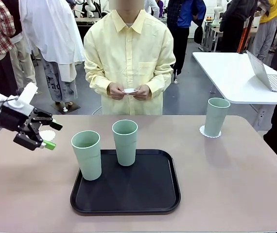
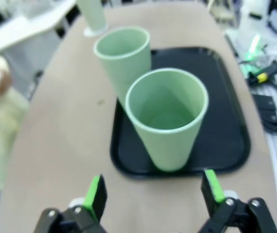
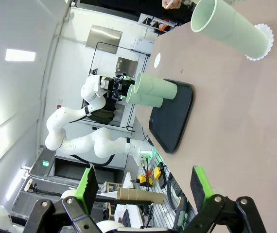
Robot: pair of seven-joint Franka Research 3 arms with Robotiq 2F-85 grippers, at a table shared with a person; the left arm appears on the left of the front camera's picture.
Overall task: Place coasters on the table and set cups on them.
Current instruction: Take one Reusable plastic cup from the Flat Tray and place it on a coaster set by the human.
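looking from the front, we find the right-hand cup (image 1: 216, 116) standing on the first coaster (image 1: 209, 132) at the far right of the desk (image 1: 235, 184); we judge that pair done; the near cup (image 1: 87, 154) and the middle cup (image 1: 125, 142) stand on the black tray (image 1: 129, 209), neither on a coaster; the second coaster (image 1: 45, 134) lies bare on the desk at the left, just by the left tool (image 1: 52, 135), which is spread wide and holds nothing; the person's hands (image 1: 115, 91) hold the third coaster (image 1: 130, 90), not yet laid down.

in the left wrist view the left tool (image 2: 153, 187) faces the near cup (image 2: 165, 116) with fingers wide, apart from it; we take lifting this cup to the bare coaster as the step in hand.

in the right wrist view the right tool (image 3: 141, 187) is wide and empty, well apart from the finished pair; two cups and one coaster are left to set.
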